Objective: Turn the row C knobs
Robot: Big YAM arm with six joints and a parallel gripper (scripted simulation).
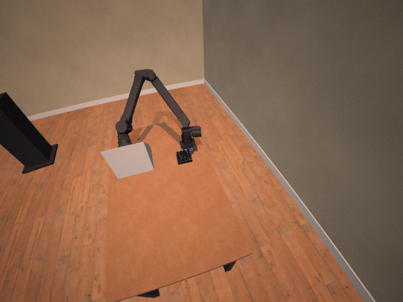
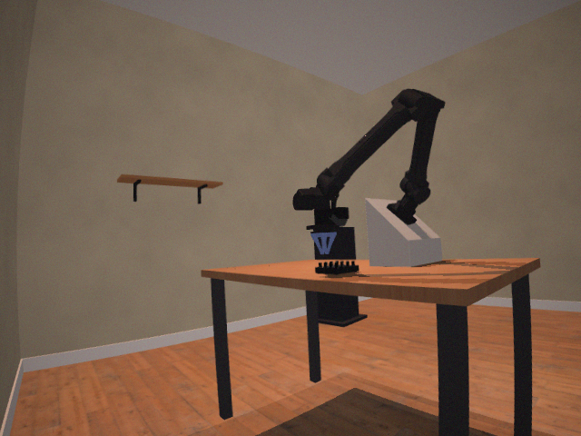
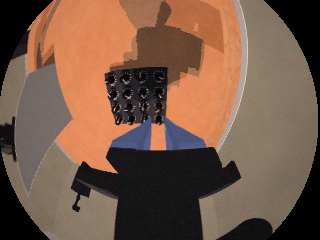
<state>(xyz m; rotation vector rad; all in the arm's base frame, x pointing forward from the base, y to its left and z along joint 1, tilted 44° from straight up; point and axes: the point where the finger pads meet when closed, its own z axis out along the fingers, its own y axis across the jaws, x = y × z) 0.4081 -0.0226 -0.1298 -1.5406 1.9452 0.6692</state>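
Room with beige walls, white skirting and plank floor; a wooden shelf on black brackets hangs on the left wall in the exterior view. The work surface is an orange-brown table on dark legs. A grey wedge-shaped block stands at the far end of it, beside the arm's foot.

I see the knob box standing flat on the table, near the table's right edge in the top view and well apart from the grey block. It is black, with a four-by-four grid of knobs. In the wrist view the knob box lies directly ahead of the fingers, but the white lines and printed names are too small for me to read.

The arm arches high over the table and drops down to the box. The gripper hangs just above the box with its blue fingers pointing down over the edge of the box nearest the arm. I note the fingers stand a little apart with nothing between them; a narrow gap of table shows between the tips in the wrist view
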